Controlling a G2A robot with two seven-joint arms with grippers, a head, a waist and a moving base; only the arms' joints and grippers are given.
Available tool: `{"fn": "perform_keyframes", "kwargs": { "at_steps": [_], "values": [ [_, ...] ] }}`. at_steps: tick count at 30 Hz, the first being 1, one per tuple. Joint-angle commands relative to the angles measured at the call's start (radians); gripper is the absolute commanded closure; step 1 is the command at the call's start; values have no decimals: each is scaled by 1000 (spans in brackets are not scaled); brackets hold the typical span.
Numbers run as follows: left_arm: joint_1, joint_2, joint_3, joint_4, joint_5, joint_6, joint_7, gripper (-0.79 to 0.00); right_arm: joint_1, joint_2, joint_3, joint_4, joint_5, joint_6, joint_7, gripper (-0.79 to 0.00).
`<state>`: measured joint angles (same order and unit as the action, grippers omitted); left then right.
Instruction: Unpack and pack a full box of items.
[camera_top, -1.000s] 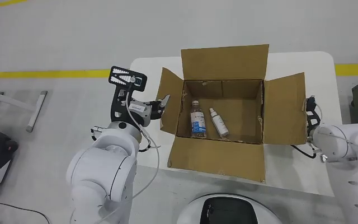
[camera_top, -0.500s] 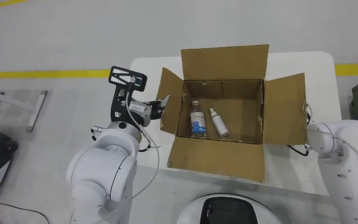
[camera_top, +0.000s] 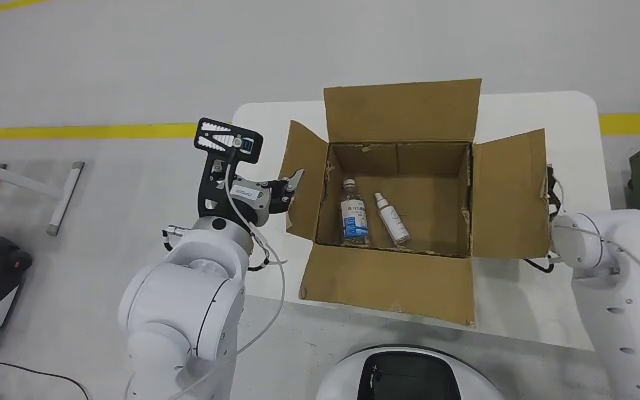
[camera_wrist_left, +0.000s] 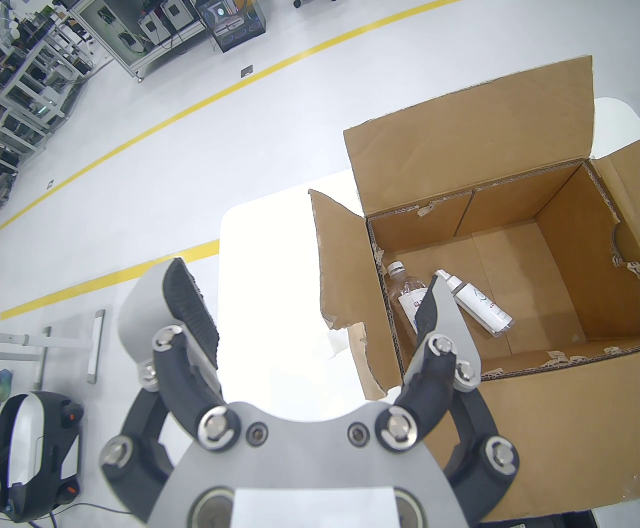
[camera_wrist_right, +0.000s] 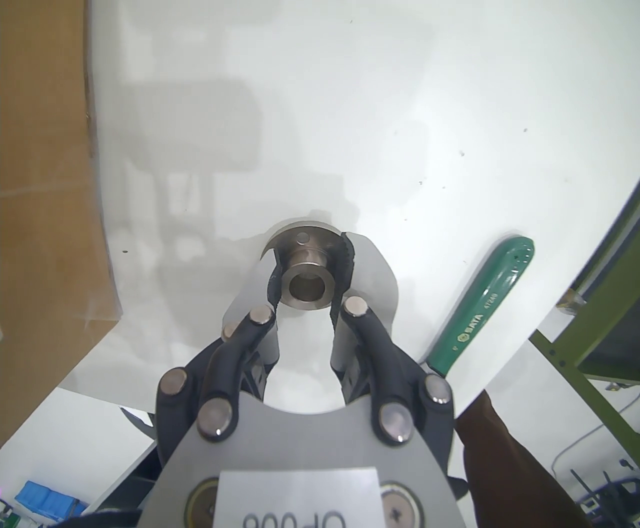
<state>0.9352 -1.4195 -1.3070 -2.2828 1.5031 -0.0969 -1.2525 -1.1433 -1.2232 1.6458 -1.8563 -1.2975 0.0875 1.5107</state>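
Note:
An open cardboard box (camera_top: 400, 110) stands on the white table (camera_top: 520, 105). A clear bottle (camera_top: 353, 215) and a white spray bottle (camera_top: 391, 218) lie on its floor. My left gripper (camera_top: 295, 185) hangs open and holds nothing, just outside the box's left flap. The left wrist view shows that gripper (camera_wrist_left: 306, 277) in front of the box (camera_wrist_left: 475, 140), with the clear bottle (camera_wrist_left: 402, 295) and the spray bottle (camera_wrist_left: 480, 302) inside. My right gripper (camera_wrist_right: 309, 265) is shut on a small metal bushing (camera_wrist_right: 306, 287) close over the table, beside the right flap (camera_wrist_right: 45, 175).
A green-handled tool (camera_wrist_right: 482, 305) lies on the table next to my right gripper, near the table's edge. A green frame (camera_wrist_right: 600, 320) stands just past that edge. The box's four flaps are spread outward, the left one (camera_wrist_left: 345, 280) torn.
The right arm has drawn in toward the box's right flap, and its gripper has dropped out of sight in the top view. The left arm has kept still.

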Motion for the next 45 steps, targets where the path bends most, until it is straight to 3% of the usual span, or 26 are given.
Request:
{"fn": "perform_keyframes", "kwargs": {
  "at_steps": [1,7,11,16,20,24,33,39,45],
  "values": [
    [0,0,0,0,0,0,0,-785,2,3,42,-29,19,20,0,0],
    [0,0,0,0,0,0,0,-785,36,11,211,-158,115,120,-42,0],
    [0,0,0,0,0,0,0,-785,78,14,319,-287,257,179,-80,0],
    [0,0,0,0,0,0,0,-785,102,19,327,-435,408,171,-84,0],
    [0,0,0,0,0,0,0,-785,112,25,218,-494,444,149,-71,0],
    [0,0,0,0,0,0,0,-785,124,28,25,-488,362,141,-97,0],
    [0,0,0,0,0,0,0,-785,170,10,-385,-285,113,220,-187,0],
    [0,0,0,0,0,0,0,-785,223,-10,-514,-80,-16,299,-240,0],
    [0,0,0,0,0,0,0,-785,282,-36,-592,97,-28,336,-279,0]
  ]
}}
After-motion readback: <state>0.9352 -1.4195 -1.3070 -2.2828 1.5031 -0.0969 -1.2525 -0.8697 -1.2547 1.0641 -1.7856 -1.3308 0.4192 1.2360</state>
